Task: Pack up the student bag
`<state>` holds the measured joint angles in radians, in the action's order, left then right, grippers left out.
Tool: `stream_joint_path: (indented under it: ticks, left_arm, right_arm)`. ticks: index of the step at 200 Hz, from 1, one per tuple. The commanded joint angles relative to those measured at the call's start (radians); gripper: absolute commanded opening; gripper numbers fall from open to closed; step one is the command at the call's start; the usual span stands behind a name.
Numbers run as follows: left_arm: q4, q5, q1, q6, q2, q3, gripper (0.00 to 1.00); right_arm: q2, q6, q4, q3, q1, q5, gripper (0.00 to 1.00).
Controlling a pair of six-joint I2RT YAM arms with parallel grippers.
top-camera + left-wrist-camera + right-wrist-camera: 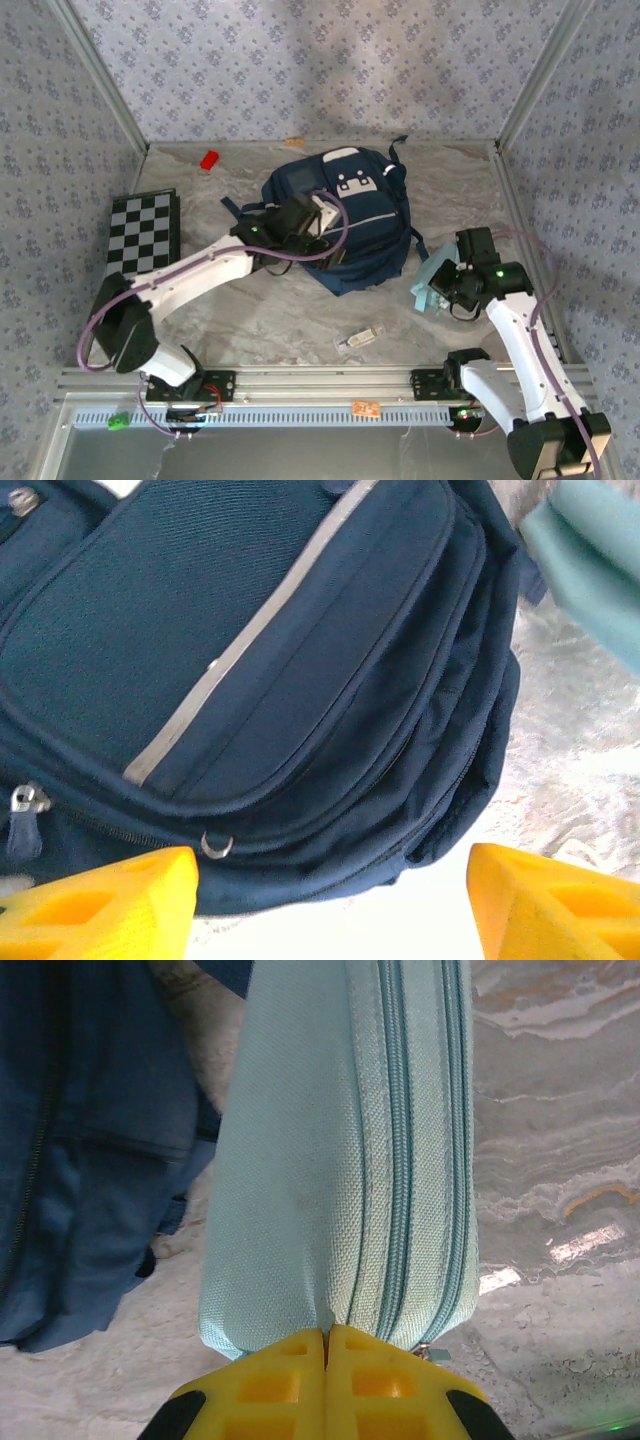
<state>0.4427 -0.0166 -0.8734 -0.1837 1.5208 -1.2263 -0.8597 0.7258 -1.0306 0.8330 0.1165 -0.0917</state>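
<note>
Teal pouch held beside student bag
Right gripper pinches its edge to carry it; left gripper spread above the bag, likely for opening.

Straight ahead of the left gripper, whose yellow fingers stand wide apart, the student bag bars the way; bare table shows just between the fingers. The pale blue pouch, pinched by the right gripper, blocks everything ahead of it. Left of that gripper the bag crowds close, perhaps touching the pouch; to its right the table lies open
</note>
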Motion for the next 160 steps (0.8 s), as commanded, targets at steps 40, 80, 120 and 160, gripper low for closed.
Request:
stream_joint_path:
  ticks: [40, 80, 120, 160]
  left_arm:
    - [0.026, 0.109, -0.039, 0.236, 0.244, -0.212, 0.72]
    - [0.064, 0.158, -0.043, 0.325, 0.421, -0.358, 0.71]
    - [0.066, 0.260, -0.034, 0.392, 0.517, -0.448, 0.56]
    - [0.079, 0.195, 0.002, 0.373, 0.518, -0.490, 0.13]
  right_arm:
    - [0.011, -0.113, -0.045, 0.073, -0.107, -0.171, 0.00]
    - [0.016, -0.150, -0.047, 0.079, -0.173, -0.220, 0.00]
    - [0.011, -0.161, -0.042, 0.080, -0.212, -0.254, 0.00]
    - [0.010, -0.166, -0.041, 0.085, -0.225, -0.264, 0.00]
